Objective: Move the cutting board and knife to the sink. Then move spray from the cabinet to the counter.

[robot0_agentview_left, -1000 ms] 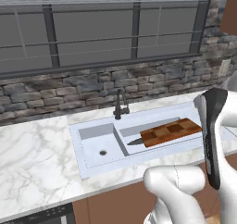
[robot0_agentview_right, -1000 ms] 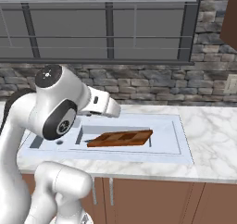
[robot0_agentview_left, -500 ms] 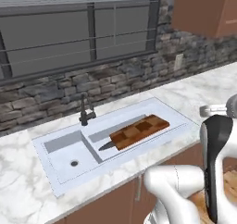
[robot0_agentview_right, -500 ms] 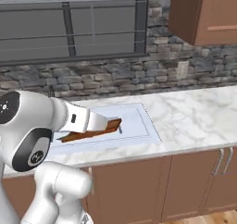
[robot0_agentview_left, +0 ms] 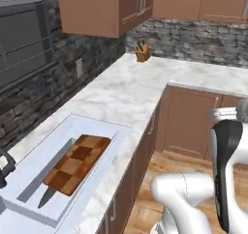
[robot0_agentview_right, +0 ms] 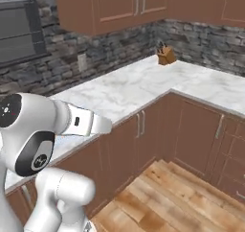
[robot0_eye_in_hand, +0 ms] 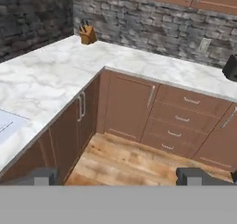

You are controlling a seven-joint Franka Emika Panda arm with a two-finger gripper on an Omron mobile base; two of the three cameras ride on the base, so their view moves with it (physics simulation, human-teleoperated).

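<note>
Knife block [robot0_agentview_left: 142,51] stands at far corner against stone backsplash [robot0_agentview_left: 193,35]. Wall outlet [robot0_agentview_left: 80,67] on left wall. Wooden floor [robot0_agentview_right: 182,197] below.

Arm [robot0_agentview_left: 225,175] stood folded at lower right of the left base view: white elbow link low, a dark-faced upper link rising nearly vertical above it. In the right base view the round white shoulder joint sat at lower left, with a white forearm link [robot0_agentview_right: 81,121] reaching out level toward the right. Gripper [robot0_eye_in_hand: 118,177] had its jaws spread wide, with nothing between the two dark fingertips [robot0_eye_in_hand: 44,176], pointing forward and slightly downward.
</note>
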